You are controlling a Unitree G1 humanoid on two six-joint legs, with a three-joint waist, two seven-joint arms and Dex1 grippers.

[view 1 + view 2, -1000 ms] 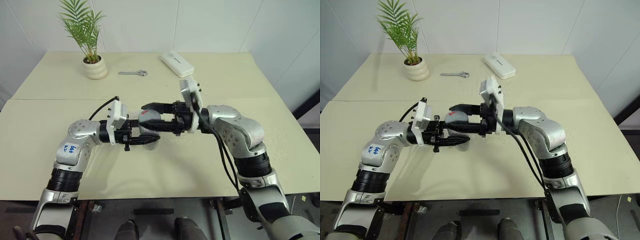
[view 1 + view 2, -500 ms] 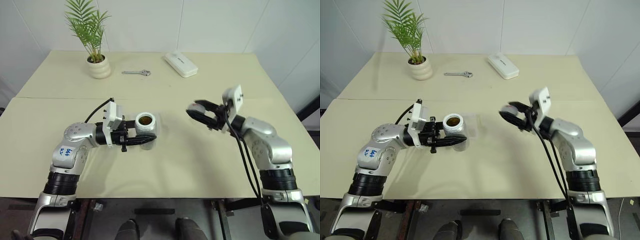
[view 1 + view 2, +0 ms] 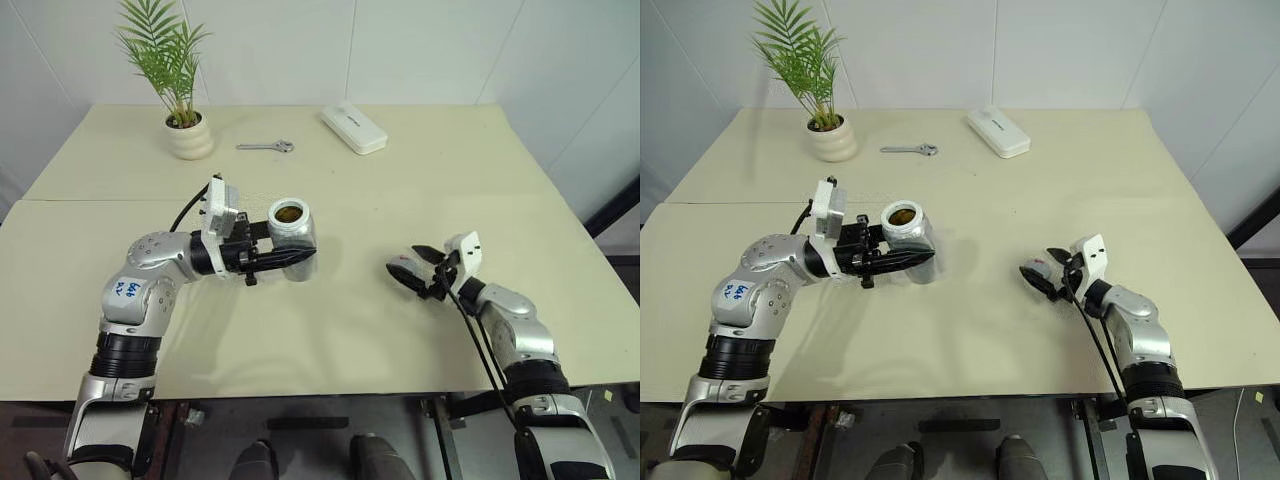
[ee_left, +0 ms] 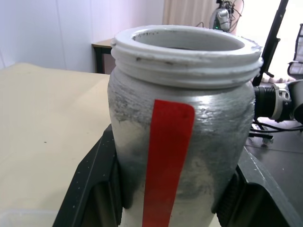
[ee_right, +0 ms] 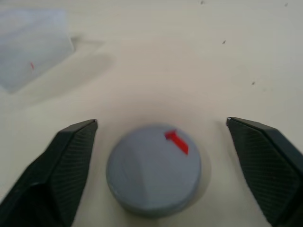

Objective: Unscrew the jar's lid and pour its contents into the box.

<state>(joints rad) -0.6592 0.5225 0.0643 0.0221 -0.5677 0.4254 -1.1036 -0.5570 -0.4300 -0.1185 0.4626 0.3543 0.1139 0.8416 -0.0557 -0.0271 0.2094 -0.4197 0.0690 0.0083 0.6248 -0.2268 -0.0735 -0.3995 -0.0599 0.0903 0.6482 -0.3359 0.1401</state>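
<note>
Right gripper (image 5: 161, 137) has swung away from the jar (image 3: 291, 235) and lowered; its jaws now stand apart around the lid (image 5: 154, 170) on the tabletop (image 3: 330, 330). Left gripper (image 3: 292, 259) stays clamped on the open jar.

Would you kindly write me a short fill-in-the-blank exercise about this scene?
1. The left gripper is shut on the ____.
2. The lid lies on the table between the open fingers of the ____ gripper.
3. The red mark on the lid faces ____.

Missing words: jar; right; up
</note>
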